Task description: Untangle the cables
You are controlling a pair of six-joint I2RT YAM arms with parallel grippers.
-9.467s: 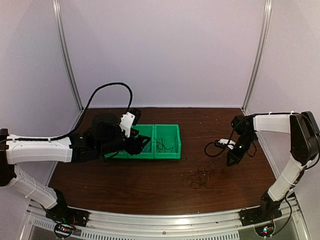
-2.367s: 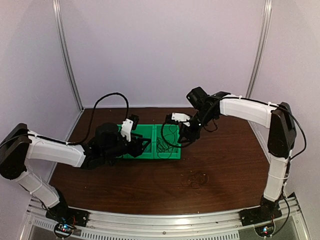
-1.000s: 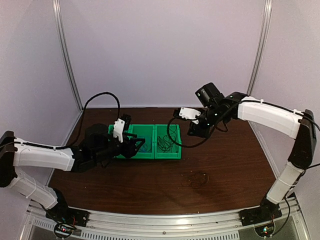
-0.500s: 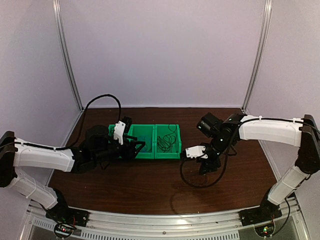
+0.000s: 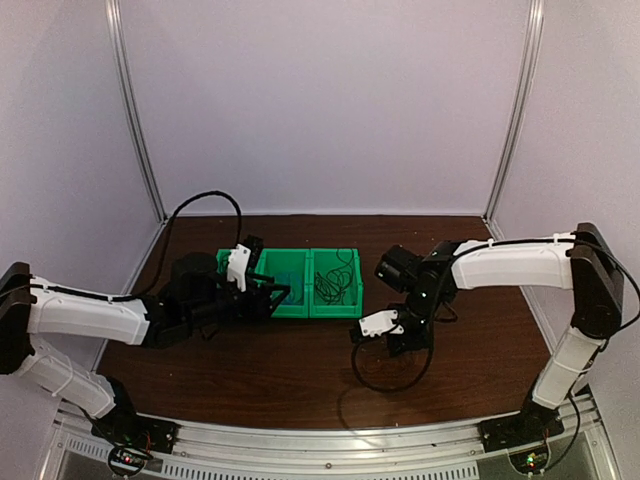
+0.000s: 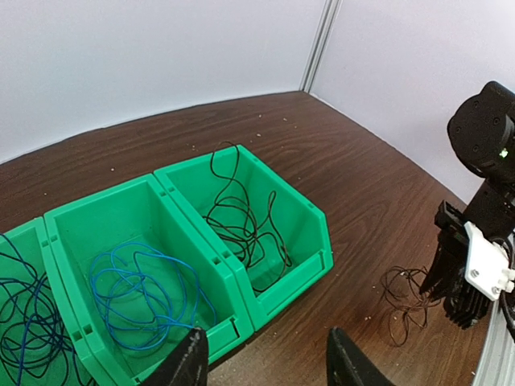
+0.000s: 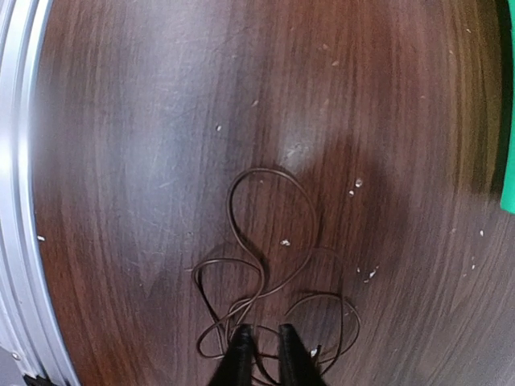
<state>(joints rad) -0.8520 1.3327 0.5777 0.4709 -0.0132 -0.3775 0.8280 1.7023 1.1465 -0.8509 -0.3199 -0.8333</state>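
Dark wooden tabletop (image 5: 250, 370) enclosed by pale lilac walls (image 5: 320, 100), with aluminium posts (image 5: 133, 110) at the far corners.

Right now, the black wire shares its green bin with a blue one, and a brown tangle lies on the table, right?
Not quite. In the left wrist view the black wire lies alone in its green bin; the blue wire is in the neighbouring bin. The brown tangle does lie on the table.

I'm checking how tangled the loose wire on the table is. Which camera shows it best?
Right wrist view: the loose wire lies in the lower middle of the frame, loops distinct, the right claw at its near edge. The left wrist view shows it small beside that claw; from the top view I cannot make it out.
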